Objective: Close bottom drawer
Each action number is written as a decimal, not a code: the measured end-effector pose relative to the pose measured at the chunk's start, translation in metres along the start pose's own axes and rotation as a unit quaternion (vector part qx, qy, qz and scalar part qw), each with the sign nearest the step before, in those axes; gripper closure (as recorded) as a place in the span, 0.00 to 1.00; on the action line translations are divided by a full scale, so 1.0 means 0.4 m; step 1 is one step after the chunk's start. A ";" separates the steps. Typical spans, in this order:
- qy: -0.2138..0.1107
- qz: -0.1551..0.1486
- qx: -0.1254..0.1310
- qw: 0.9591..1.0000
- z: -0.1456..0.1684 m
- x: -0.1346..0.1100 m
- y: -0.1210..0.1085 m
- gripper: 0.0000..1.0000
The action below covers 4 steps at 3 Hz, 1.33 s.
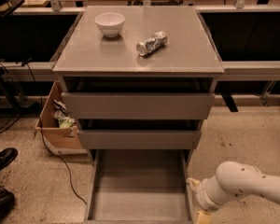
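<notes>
The bottom drawer (139,185) of the grey cabinet (138,55) is pulled far out toward me; its long flat tray is bare and its front runs off the lower edge of the view. The two drawers above it (138,105) (139,139) sit slightly out. My white arm (245,185) comes in from the lower right. The gripper (203,216) is at the bottom edge, just right of the open drawer's right side wall, mostly cut off by the frame.
A white bowl (109,24) and a crushed silver can (151,43) lie on the cabinet top. A cardboard box (58,122) with trash stands left of the cabinet, a cable trails on the floor, and black shoes (1,181) are at the far left.
</notes>
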<state>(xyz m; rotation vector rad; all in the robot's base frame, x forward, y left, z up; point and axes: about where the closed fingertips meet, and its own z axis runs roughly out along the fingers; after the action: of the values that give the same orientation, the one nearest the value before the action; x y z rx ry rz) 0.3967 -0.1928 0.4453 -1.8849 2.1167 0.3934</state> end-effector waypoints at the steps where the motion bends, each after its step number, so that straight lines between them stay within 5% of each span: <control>1: -0.018 -0.009 -0.014 1.000 0.136 0.059 0.007 0.00; 3: -0.054 -0.011 -0.049 0.997 0.380 0.128 0.034 0.00; 4: -0.057 -0.009 -0.052 0.997 0.392 0.128 0.041 0.00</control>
<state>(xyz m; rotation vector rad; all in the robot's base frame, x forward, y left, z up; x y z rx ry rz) 0.3788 -0.1780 0.2812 -1.8889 2.0403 0.6034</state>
